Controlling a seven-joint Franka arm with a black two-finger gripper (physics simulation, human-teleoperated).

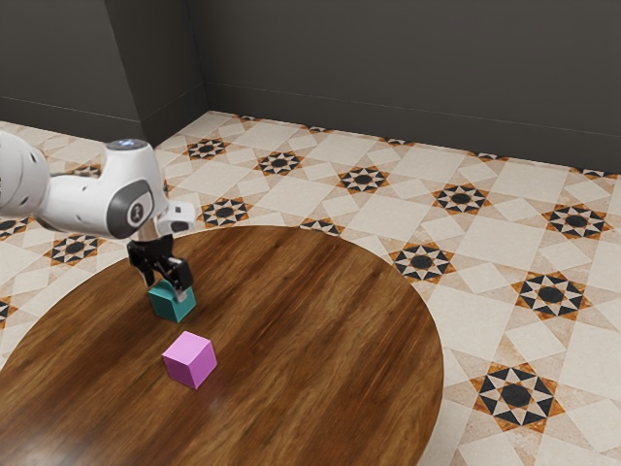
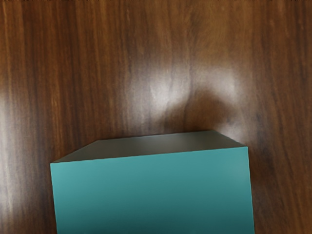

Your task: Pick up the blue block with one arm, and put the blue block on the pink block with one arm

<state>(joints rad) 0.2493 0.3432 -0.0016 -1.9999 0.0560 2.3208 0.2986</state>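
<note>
The blue block [image 1: 173, 303], teal in colour, is at the wooden table's [image 1: 320, 349] back-left part in the exterior view. My gripper [image 1: 166, 282] comes straight down on it, and its black fingers [image 1: 180, 282] clasp the block's upper part from two sides, so it is shut on the block. Whether the block rests on the wood or hangs just above it, I cannot tell. The pink block [image 1: 189, 358] stands upright on the table a short way in front of the blue one, apart from it. In the wrist view the blue block [image 2: 151, 192] sits right under my hand.
The round wooden table [image 2: 146, 58] has bare wood to the exterior view's right of both blocks. Its curved edge runs along the right and back, with patterned tile floor [image 1: 466, 233] beyond and dark walls behind.
</note>
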